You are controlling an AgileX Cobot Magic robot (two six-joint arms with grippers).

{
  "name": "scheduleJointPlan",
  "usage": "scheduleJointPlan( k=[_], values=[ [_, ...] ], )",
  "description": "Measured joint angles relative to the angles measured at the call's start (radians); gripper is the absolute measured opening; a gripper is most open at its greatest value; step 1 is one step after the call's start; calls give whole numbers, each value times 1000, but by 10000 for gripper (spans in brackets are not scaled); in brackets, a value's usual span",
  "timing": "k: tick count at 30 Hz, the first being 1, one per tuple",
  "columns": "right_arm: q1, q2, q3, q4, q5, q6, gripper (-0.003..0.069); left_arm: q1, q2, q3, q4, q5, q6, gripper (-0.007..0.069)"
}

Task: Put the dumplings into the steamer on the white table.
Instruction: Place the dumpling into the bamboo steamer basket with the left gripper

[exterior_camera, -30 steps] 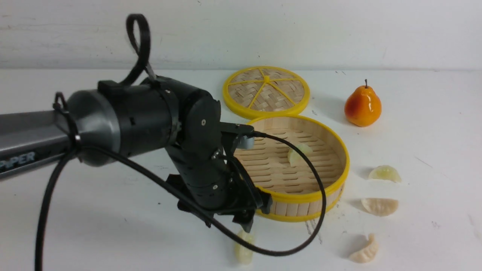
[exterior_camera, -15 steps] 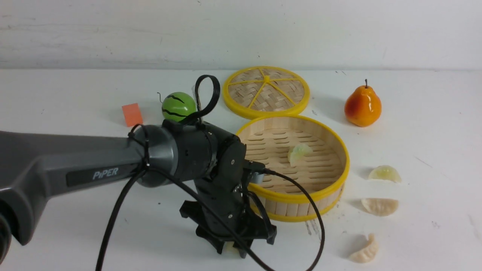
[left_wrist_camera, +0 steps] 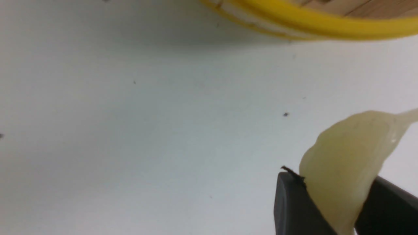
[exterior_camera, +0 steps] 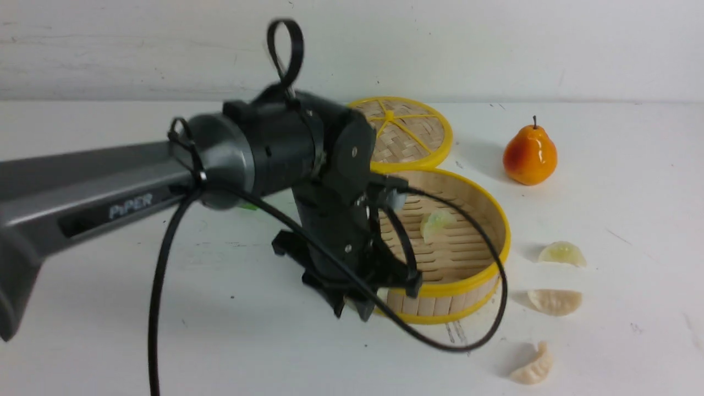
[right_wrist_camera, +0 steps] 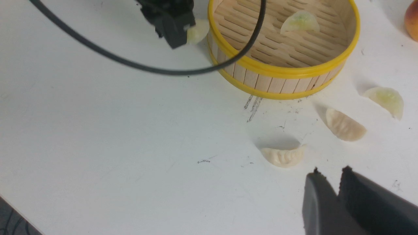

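Note:
My left gripper (exterior_camera: 352, 309) is shut on a pale yellow dumpling (left_wrist_camera: 346, 153) and holds it above the white table (exterior_camera: 247, 341), just in front of the steamer's near wall. The held dumpling also shows in the right wrist view (right_wrist_camera: 198, 32). The steamer (exterior_camera: 467, 281), a round bamboo basket with yellow rims, holds one greenish dumpling (exterior_camera: 437, 223). Three more dumplings lie on the table to its right: one (exterior_camera: 562, 253), a second (exterior_camera: 555, 301) and a third (exterior_camera: 532, 369). My right gripper (right_wrist_camera: 330, 172) is partly open and empty, hovering near the nearest dumpling (right_wrist_camera: 283, 156).
The flat woven lid (exterior_camera: 410, 132) lies behind the steamer. An orange pear (exterior_camera: 529, 157) stands at the back right. My left arm's black cable (exterior_camera: 473, 341) loops in front of the steamer. A green object (exterior_camera: 248, 207) is mostly hidden behind the left arm.
My left gripper came down on the dumpling lying in front of the steamer, shut on it, and has lifted it off the table towards the steamer's near wall.

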Motion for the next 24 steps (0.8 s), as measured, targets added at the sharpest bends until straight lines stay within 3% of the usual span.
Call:
scheduleJointPlan(
  k=[6,13,24],
  values=[
    [0,0,27,-1,-4,0,106,0,19,-223,38,35,0,227],
    [0,0,35,-2,-22,0,114,0,224,-434,63,-69,-6,227],
    [0,0,35,-2,-30,0,126,0,430,-583,191,-123,-152,227]
  ],
)
